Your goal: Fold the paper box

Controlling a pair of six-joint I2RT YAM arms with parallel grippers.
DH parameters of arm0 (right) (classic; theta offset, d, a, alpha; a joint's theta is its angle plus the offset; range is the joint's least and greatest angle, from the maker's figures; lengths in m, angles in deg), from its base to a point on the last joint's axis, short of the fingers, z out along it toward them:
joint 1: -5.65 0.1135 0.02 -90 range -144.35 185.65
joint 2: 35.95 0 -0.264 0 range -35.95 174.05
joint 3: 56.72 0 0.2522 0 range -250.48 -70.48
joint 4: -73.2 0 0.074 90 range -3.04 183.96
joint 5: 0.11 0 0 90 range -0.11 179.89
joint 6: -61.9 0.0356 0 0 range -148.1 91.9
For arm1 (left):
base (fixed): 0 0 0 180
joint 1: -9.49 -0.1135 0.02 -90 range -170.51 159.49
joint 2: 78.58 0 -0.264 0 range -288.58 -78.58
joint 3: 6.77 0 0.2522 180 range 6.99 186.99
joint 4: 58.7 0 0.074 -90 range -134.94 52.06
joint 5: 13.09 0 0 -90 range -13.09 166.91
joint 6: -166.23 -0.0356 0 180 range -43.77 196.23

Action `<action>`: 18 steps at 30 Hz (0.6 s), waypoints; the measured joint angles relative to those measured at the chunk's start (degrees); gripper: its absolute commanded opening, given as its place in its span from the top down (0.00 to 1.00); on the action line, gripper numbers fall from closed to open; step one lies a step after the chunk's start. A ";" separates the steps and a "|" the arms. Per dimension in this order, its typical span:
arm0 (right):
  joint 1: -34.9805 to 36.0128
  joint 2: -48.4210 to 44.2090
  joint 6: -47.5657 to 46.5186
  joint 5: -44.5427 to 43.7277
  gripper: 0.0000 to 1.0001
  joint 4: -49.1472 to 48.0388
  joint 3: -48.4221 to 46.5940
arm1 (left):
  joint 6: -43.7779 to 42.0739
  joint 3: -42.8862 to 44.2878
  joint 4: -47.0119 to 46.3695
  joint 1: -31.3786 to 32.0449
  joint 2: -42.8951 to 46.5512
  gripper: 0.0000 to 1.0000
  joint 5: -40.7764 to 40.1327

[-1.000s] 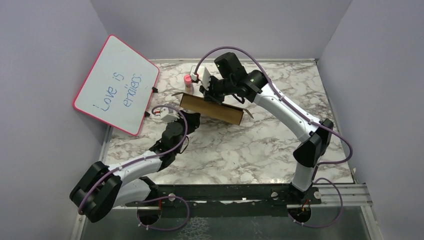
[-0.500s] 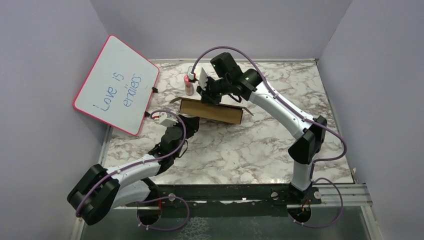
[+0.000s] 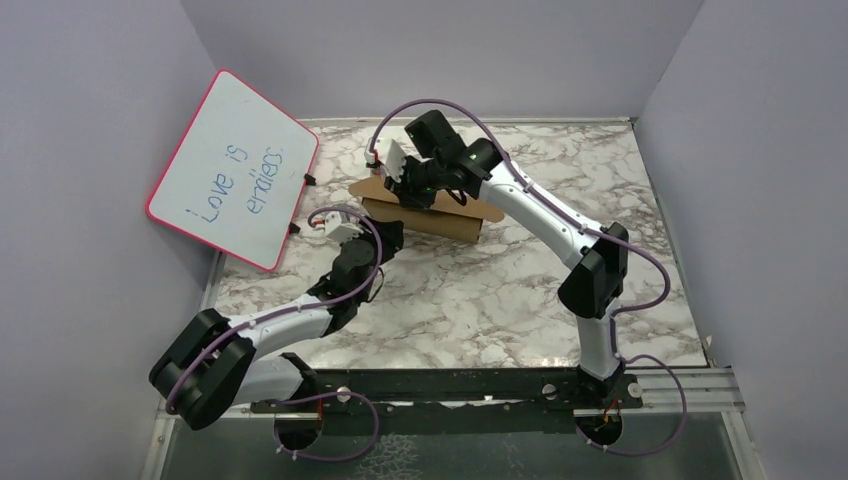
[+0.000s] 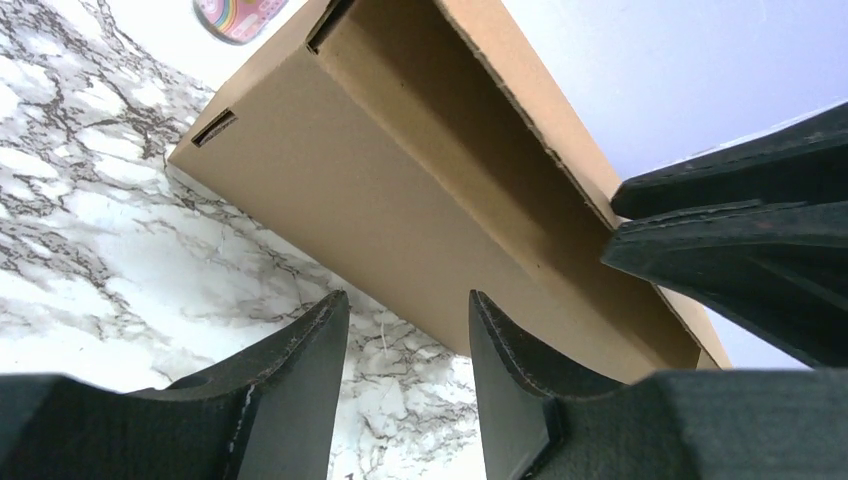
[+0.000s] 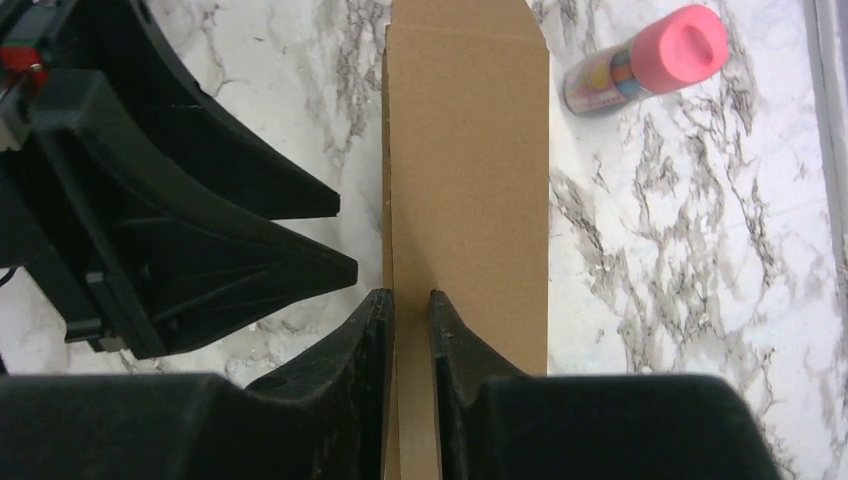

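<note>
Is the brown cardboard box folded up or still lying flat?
Folded up: the brown cardboard box has upright walls and a top flap over them.

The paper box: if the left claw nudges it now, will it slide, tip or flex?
The paper box is thin corrugated card, so probably light and apt to slide on the smooth marble tabletop. Its wall looks long and low, so tipping seems unlikely. The top flap, straddled by the right claw, would likely flex at its crease.

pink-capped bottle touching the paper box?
Apart. Right wrist view: a strip of marble table shows between the pink-capped bottle and the paper box flap edge.
</note>
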 measured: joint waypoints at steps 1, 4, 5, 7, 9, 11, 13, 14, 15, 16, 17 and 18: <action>0.00 0.22 0.02 -0.76 0.71 -0.22 0.02 | -0.20 0.33 -0.09 0.00 -0.37 0.50 -0.11; 0.00 0.11 -0.04 -3.15 0.64 -2.21 1.09 | -0.92 1.53 -0.20 0.00 -1.57 0.50 -0.59; 0.00 -0.15 -0.15 -3.82 0.62 -3.30 1.86 | -1.40 2.05 -0.20 0.00 -2.05 0.50 -0.72; 0.00 -0.96 -0.42 -4.74 0.59 -5.44 3.98 | -2.01 3.08 -0.22 0.00 -2.89 0.50 -0.87; 0.00 -1.66 -0.66 -5.53 0.56 -7.17 5.55 | -2.73 3.91 -0.33 0.00 -3.61 0.49 -1.01; 0.00 -2.32 -0.83 -6.58 0.52 -8.72 6.73 | -3.21 4.42 -0.39 0.00 -4.11 0.49 -1.14; 0.00 -2.89 -0.79 -8.11 0.47 -10.05 7.80 | -4.07 4.57 -0.46 0.00 -4.42 0.49 -1.33; 0.02 -3.10 -0.74 -8.90 0.43 -10.80 8.33 | -4.35 4.57 -0.46 0.00 -4.46 0.49 -1.44; 0.04 -3.34 -0.68 -9.70 0.40 -11.54 8.92 | -4.96 4.57 -0.46 -0.02 -4.48 0.49 -1.55; 0.04 -3.65 -0.46 -10.54 0.36 -12.37 9.62 | -5.40 4.57 -0.46 -0.02 -4.48 0.49 -1.62; 0.04 -4.02 -0.28 -11.19 0.32 -13.16 10.38 | -5.81 4.57 -0.46 -0.09 -4.48 0.48 -1.66; 0.04 -4.55 -0.09 -11.78 0.30 -14.03 11.32 | -6.27 4.57 -0.46 -0.24 -4.48 0.48 -1.68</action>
